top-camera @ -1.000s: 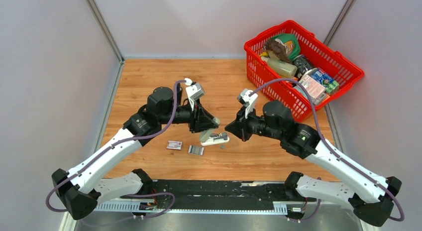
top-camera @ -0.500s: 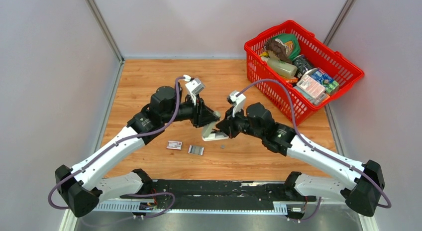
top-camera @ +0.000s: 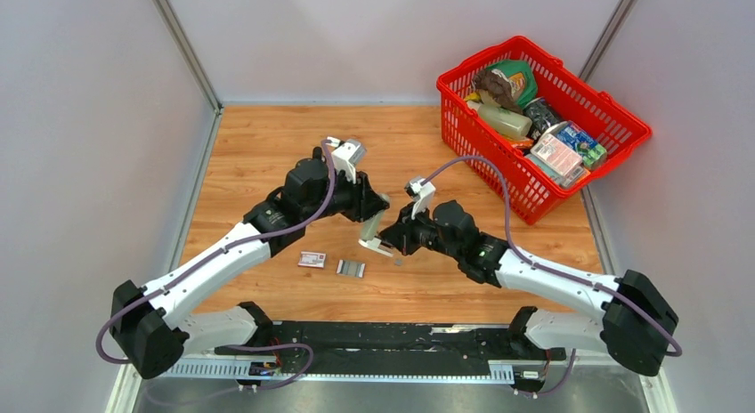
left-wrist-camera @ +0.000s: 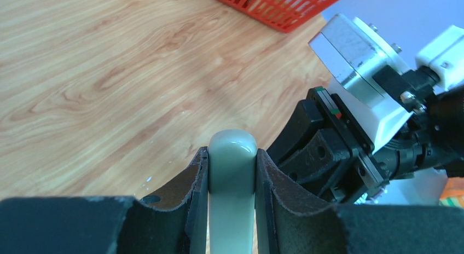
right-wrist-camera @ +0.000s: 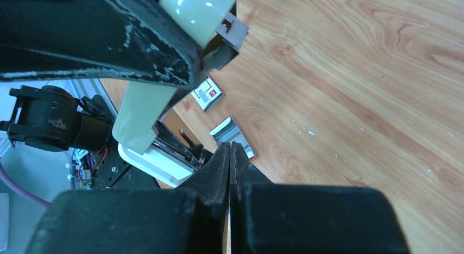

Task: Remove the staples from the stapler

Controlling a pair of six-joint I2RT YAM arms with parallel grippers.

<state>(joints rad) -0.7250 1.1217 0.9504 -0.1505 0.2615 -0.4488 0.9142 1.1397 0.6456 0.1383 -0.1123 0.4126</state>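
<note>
The stapler (top-camera: 375, 237) here is pale grey-green with a white base, and it hangs tilted well above the table. My left gripper (left-wrist-camera: 232, 153) is shut on its rounded top arm (left-wrist-camera: 232, 205). In the right wrist view the top arm (right-wrist-camera: 141, 113) is swung away from the white base (right-wrist-camera: 149, 162), baring the dark magazine. My right gripper (right-wrist-camera: 230, 148) is shut and empty, its tips beside that magazine. A ribbed strip of staples (top-camera: 351, 268) lies on the table below, and the strip of staples (right-wrist-camera: 232, 132) also shows past the right fingertips.
A small red-and-white box (top-camera: 312, 259) lies left of the strip. A tiny dark bit (top-camera: 397, 261) sits on the wood under the right gripper. A red basket (top-camera: 623, 119) of groceries stands at the back right. Grey walls close in the table.
My right arm has swung left until its shut tips reach the stapler. The left gripper has lowered the tilted stapler a little, still above the table.
</note>
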